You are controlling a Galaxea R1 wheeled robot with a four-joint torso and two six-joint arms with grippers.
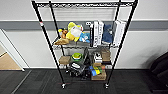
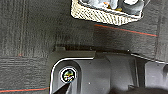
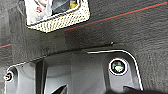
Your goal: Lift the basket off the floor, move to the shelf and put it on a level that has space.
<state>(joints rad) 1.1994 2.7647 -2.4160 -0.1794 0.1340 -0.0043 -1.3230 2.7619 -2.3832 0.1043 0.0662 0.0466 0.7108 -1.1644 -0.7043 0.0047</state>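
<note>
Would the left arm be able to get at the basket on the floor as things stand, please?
Probably yes: in the left wrist view the basket sits on the floor with bare carpet between it and the robot, nothing in the way.

Dark grey base plate (image 2: 105, 72), round corner fittings (image 3: 118, 66).

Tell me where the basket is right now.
The basket sits on the dark carpet floor, seen in both wrist views beside a thin red line on the carpet, with things inside it.
</note>
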